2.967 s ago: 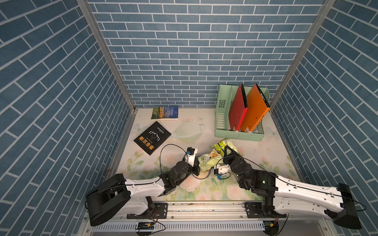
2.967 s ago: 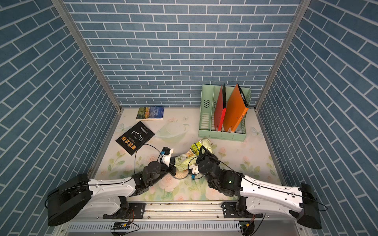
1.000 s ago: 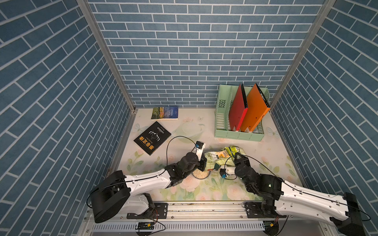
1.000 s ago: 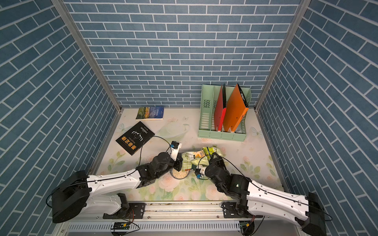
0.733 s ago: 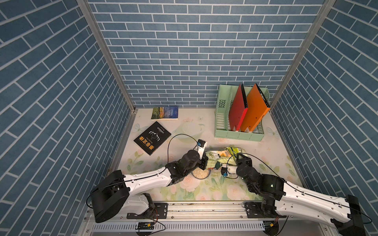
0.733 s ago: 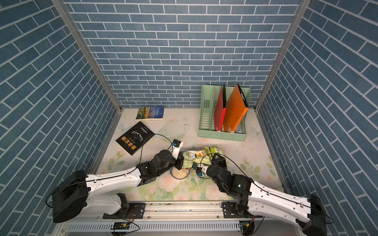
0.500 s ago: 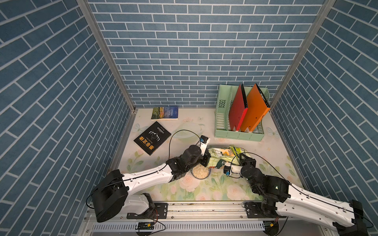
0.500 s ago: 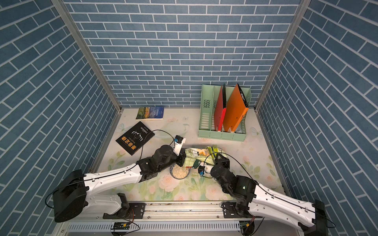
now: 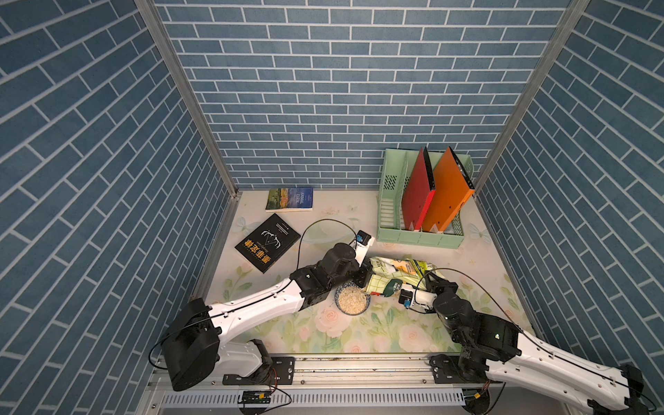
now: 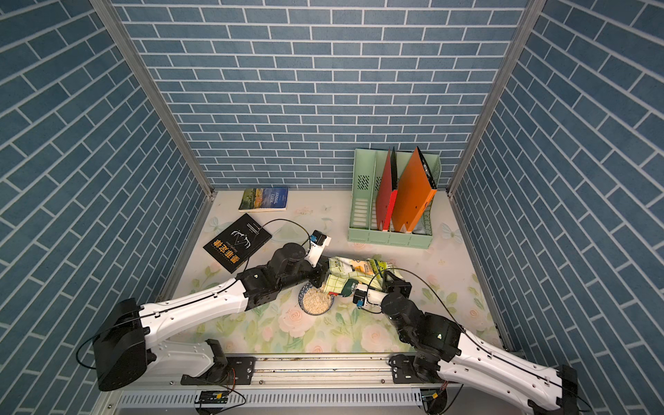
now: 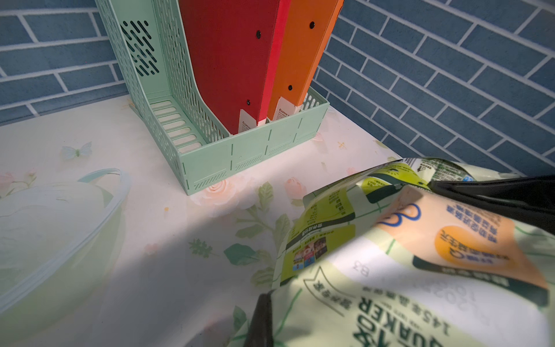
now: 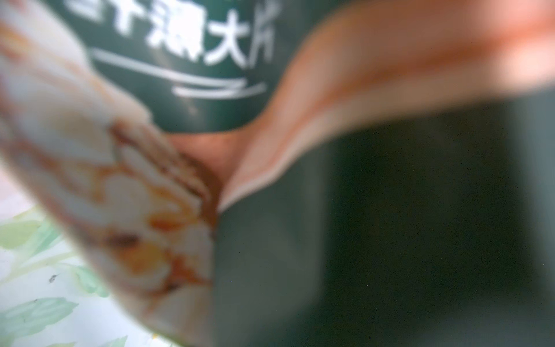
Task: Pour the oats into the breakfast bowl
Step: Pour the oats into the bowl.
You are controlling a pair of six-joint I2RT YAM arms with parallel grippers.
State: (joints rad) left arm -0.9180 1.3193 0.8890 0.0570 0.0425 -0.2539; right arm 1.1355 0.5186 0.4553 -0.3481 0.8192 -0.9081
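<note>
My left pincer point(image 9: 363, 277) was wide open around the end of the bag point(image 9: 399, 270) nearest the bowl point(image 9: 354, 316). In the left wrist view its black fingers point(image 11: 261, 315) sat on either side of the crinkled green film. My right pincer point(image 9: 433, 284) gripped the opposite end of the same bag, jaws narrow on it. The right wrist view was filled with the bag's blurred print point(image 12: 186, 60), too close to show the jaws themselves.

Held between the two pincers, the bag lay almost level in both top views. Its open lower corner dipped to the bowl's rim on the side facing the rack. I could not tell whether the film touched the rim.

The oats point(image 9: 354, 305) were heaped pale beige inside the bowl, close to its blue rim point(image 10: 316, 314). The bowl stood on the flowered bench point(image 9: 323, 337), about midway between the side edges and nearer the edge where the arms are mounted than the back edge. My left forearm passed just beside it.

Farther out, a black book point(image 9: 267, 242) lay flat near the left edge. A blue-covered book point(image 9: 289, 198) lay against the back edge, towards the left corner. In the back right corner stood a pale green file rack point(image 9: 418, 238). A red folder point(image 9: 416, 194) and an orange folder point(image 9: 447, 194) leaned tilted in it, side by side.
</note>
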